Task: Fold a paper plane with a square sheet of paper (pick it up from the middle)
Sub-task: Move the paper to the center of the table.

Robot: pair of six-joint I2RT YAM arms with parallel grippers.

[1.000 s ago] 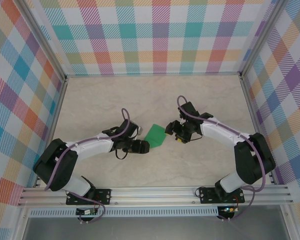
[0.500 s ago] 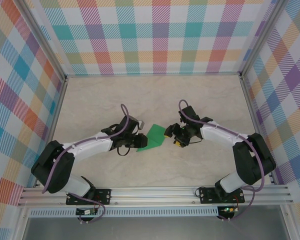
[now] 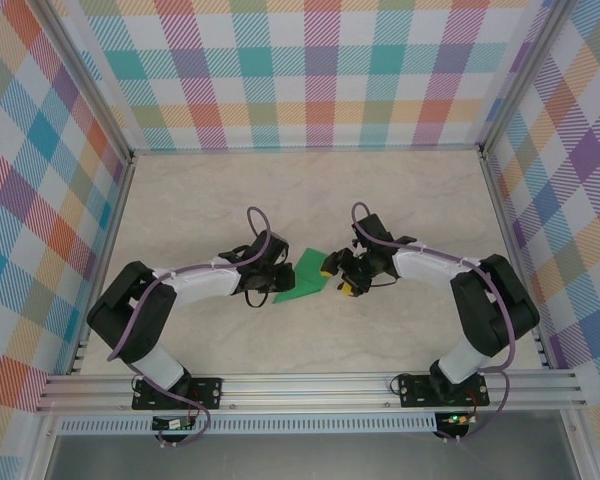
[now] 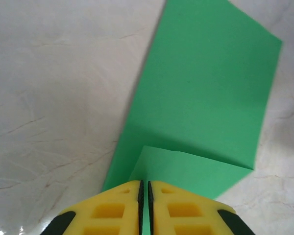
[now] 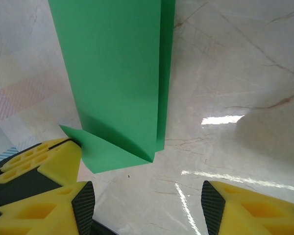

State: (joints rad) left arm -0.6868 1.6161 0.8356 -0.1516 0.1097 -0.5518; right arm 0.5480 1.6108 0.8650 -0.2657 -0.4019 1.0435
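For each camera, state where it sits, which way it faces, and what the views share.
Top external: above, behind the bases, looking down on the table; both arms show.
Left wrist: faces the green paper; left gripper shut on it.
Right wrist: faces the paper; right gripper open.
Shared: all three show the paper.

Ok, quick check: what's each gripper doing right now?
Left gripper: closed, pinching one end of the folded green paper.
Right gripper: open, holding nothing; the paper lies just ahead of its fingers.
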